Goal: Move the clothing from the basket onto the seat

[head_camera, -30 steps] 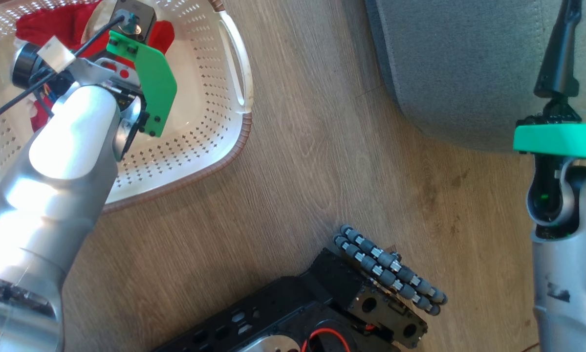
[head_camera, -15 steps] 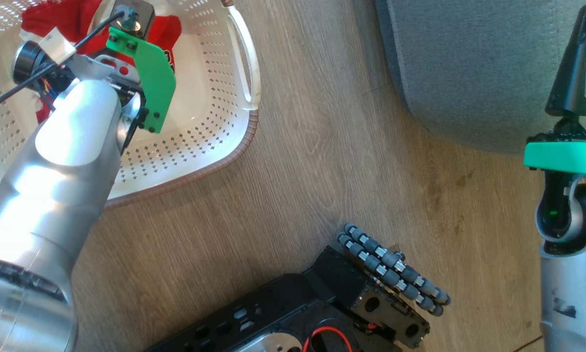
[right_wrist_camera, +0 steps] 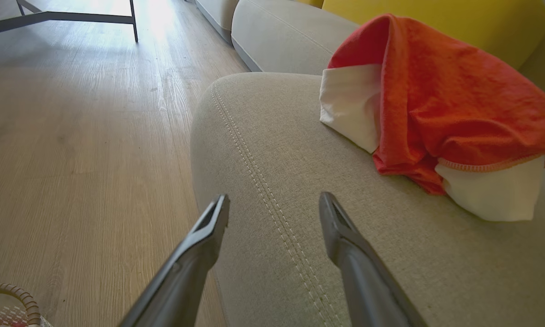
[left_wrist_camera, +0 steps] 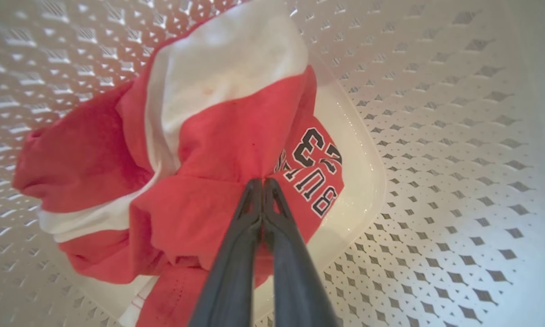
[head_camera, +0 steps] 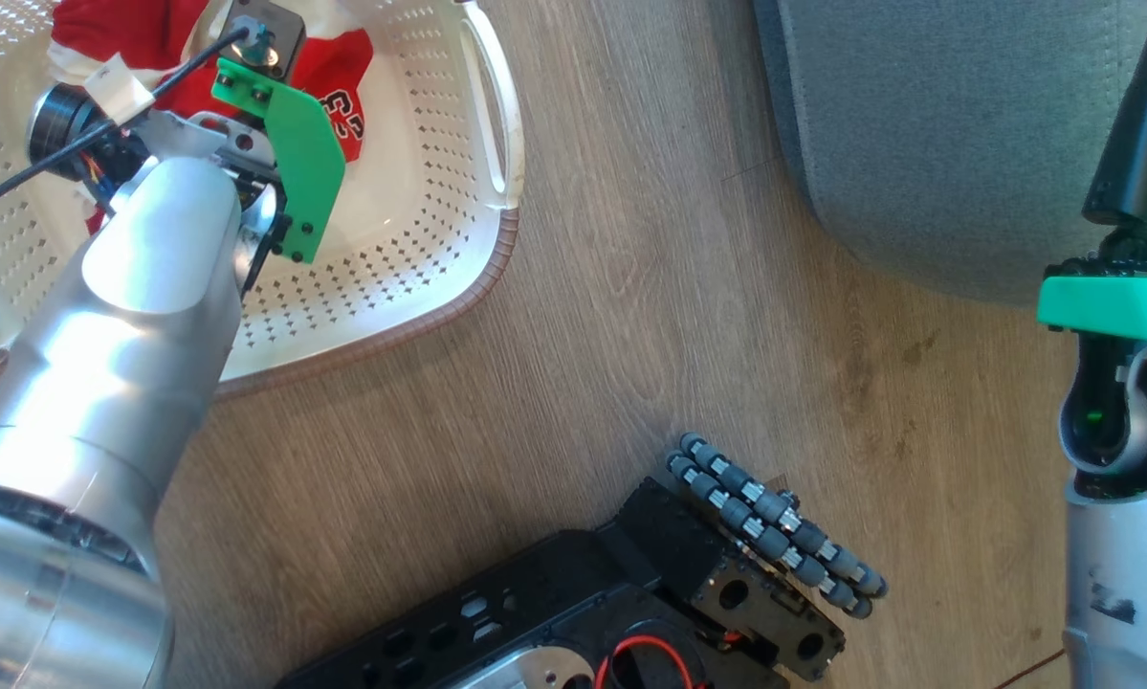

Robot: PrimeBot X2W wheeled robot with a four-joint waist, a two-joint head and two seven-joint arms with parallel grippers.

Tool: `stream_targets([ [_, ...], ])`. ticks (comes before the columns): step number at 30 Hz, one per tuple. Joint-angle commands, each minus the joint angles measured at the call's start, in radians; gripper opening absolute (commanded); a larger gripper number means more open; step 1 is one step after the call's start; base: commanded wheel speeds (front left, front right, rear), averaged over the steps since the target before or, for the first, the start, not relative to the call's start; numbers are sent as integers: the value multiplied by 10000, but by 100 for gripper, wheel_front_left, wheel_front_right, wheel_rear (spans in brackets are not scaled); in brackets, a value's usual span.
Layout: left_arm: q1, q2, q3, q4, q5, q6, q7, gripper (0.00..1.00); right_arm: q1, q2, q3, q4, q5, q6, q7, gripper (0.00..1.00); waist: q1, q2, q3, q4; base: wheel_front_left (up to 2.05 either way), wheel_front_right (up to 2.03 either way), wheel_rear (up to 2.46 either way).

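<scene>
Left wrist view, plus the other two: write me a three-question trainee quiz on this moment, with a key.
1. True or false: the right gripper is shut.
2. Pick one. Inside the basket, the left gripper has closed on: A) a handle, B) the clothing, C) nothing.
3. Fill the gap: a second garment, red and white, lies on the ____.

Key
1. False: its fingers stand wide apart.
2. B: the shut tips pinch a red fold.
3. seat
</scene>
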Motion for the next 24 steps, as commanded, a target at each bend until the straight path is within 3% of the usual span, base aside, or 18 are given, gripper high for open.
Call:
stream_targets([
  [1,-221,-125,45,-34,51,-98,-138,0,607,-85,-11,-319,-30,69,-49,100,0,-1,0,4,0,0,0],
  [12,-582,-98,433,67,-404,-229,-1507,0,295,-85,167,-80,62,69,-49,100,0,-1,-271,-70,0,0,0],
  [24,216,-61,1108,-875,-1300,-493,-3438,0,258,-85,-600,203,-1346,69,-49,100,0,-1,-2749,2165,0,0,0],
])
